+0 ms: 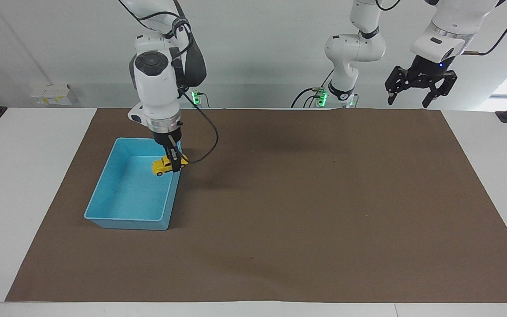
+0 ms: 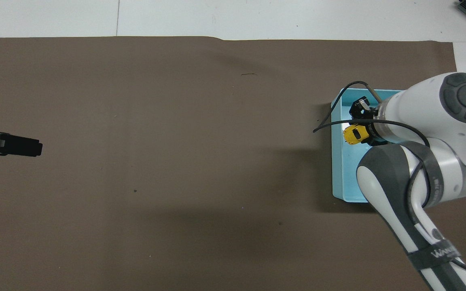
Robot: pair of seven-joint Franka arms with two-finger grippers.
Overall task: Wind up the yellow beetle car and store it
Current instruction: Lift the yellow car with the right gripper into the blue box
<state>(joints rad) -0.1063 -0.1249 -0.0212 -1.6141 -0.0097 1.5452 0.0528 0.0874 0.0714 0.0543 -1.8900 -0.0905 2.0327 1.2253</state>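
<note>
The right claw [image 1: 175, 164] pinched the yellow beetle car [image 1: 163, 166] by its sides over the blue tray [image 1: 104, 200]. It looked tiny, light, hard, maybe slippery. The left claw [image 1: 420, 93] waited, spread wide.

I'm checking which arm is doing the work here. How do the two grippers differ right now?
The right gripper is shut on the yellow beetle car; the left gripper is open and holds nothing. The right gripper hangs low over the blue tray; the left gripper waits high over the mat's left side, at the left arm's end. Both point downward.
</note>
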